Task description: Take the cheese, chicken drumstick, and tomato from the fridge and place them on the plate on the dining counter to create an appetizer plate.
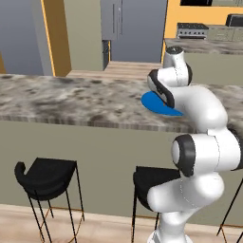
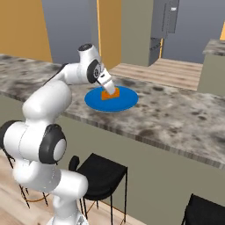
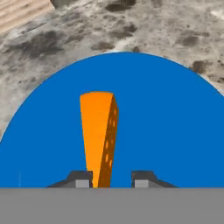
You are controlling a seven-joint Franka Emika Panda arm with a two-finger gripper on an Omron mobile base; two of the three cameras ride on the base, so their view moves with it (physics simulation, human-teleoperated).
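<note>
Hand view looks down on the orange cheese wedge (image 3: 98, 135) resting on the blue plate (image 3: 175, 131) on the marble bench (image 3: 52, 48), gripper (image 3: 112, 179) spread slightly around it, apparently releasing.

Count at this moment: one plate (image 2: 125, 103), bright blue, on one long marble desk (image 2: 176, 118). One cheese (image 3: 99, 131) wedge on the plate; no other food item visible on it. One end effector (image 3: 111, 180), with two dark fingertips (image 3: 82, 180). Black stools (image 1: 46, 176) under the desk: two in the left base view, plus thin legs at the right edge, possibly a third. Second marble-topped unit (image 1: 209, 46) behind: one.
</note>
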